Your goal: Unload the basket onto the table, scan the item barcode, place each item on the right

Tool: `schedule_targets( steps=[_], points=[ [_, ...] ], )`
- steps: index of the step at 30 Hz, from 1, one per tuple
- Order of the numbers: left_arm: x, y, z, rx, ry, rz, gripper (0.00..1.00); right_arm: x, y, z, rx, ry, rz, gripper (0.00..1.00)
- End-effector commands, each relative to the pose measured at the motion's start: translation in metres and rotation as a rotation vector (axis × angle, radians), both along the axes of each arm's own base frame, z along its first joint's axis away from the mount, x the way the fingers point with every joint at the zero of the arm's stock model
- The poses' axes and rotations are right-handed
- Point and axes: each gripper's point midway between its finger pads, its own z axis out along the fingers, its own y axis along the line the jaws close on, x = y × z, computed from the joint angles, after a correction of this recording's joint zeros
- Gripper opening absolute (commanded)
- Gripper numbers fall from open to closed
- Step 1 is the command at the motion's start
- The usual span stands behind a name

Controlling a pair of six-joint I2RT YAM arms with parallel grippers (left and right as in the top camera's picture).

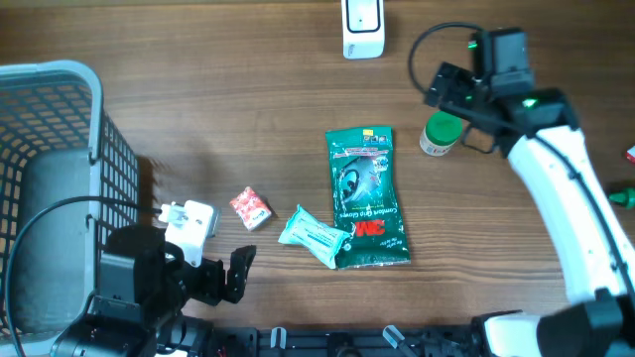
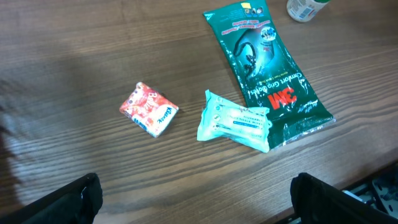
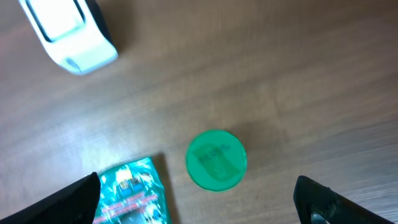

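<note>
Hovering above the green-capped bottle (image 1: 440,134) on the bench (image 1: 198,129), upper right of the overhead frame, the right gripper (image 3: 199,196) has fingers spread, empty. Light, rigid, probably slick; best pinched across its body. Left gripper (image 2: 199,202) likewise released.

White right arm (image 1: 561,178), black wrist, 2 green lights; left arm (image 1: 139,283) apparently black, cabled.
</note>
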Motion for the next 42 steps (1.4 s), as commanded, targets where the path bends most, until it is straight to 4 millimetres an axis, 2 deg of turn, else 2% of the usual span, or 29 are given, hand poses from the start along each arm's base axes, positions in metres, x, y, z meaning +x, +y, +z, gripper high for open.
schedule_targets(
  steps=[1,3,5,8,12,13,15,16,17,19,21,23,27,28,34,40,42],
  points=[
    [0.000,0.001,0.002,0.008,-0.016,-0.009,1.00,-0.001,0.010,-0.062,0.137,0.222,0.105,0.99],
    [0.000,0.001,0.002,0.008,-0.016,-0.009,1.00,0.002,0.010,-0.091,0.128,0.341,0.110,1.00],
    [0.000,0.001,0.002,0.008,-0.017,-0.009,1.00,0.013,0.010,-0.113,0.135,0.391,0.084,0.99],
    [0.000,0.001,0.002,0.008,-0.017,-0.009,1.00,0.012,0.003,-0.154,0.115,0.479,0.024,1.00],
    [0.000,0.001,0.002,0.008,-0.016,-0.009,1.00,0.015,-0.001,-0.186,0.093,0.518,0.004,0.98],
    [0.000,0.001,0.002,0.008,-0.017,-0.009,1.00,0.015,-0.002,-0.186,0.089,0.519,-0.001,0.91],
    [0.000,0.001,0.002,0.008,-0.017,-0.009,1.00,0.011,-0.003,-0.187,0.092,0.535,-0.001,0.73],
    [0.000,0.001,0.002,0.008,-0.016,-0.009,1.00,0.009,-0.003,-0.187,0.089,0.544,0.004,0.72],
    [0.000,0.001,0.002,0.008,-0.016,-0.009,1.00,0.005,-0.002,-0.186,0.096,0.562,0.006,0.68],
    [0.000,0.001,0.002,0.008,-0.016,-0.009,1.00,-0.003,0.013,-0.179,0.168,0.588,0.074,0.67],
    [0.000,0.001,0.002,0.008,-0.016,-0.009,1.00,-0.014,0.036,-0.157,0.300,0.627,0.131,0.64],
    [0.000,0.001,0.002,0.008,-0.017,-0.009,1.00,-0.031,0.060,-0.125,0.445,0.677,0.181,0.62],
    [0.000,0.001,0.002,0.008,-0.017,-0.009,1.00,-0.057,0.082,-0.088,0.593,0.718,0.263,0.60],
    [0.000,0.001,0.002,0.008,-0.017,-0.009,1.00,-0.065,0.084,-0.082,0.610,0.740,0.272,0.57],
    [0.000,0.001,0.002,0.008,-0.016,-0.009,1.00,-0.105,0.091,-0.064,0.609,0.860,0.346,0.55],
    [0.000,0.001,0.002,0.008,-0.016,-0.009,1.00,-0.136,0.125,-0.059,0.568,0.959,0.447,0.54],
    [0.000,0.001,0.002,0.008,-0.016,-0.009,1.00,-0.152,0.147,-0.058,0.528,0.987,0.515,0.55]
  ],
)
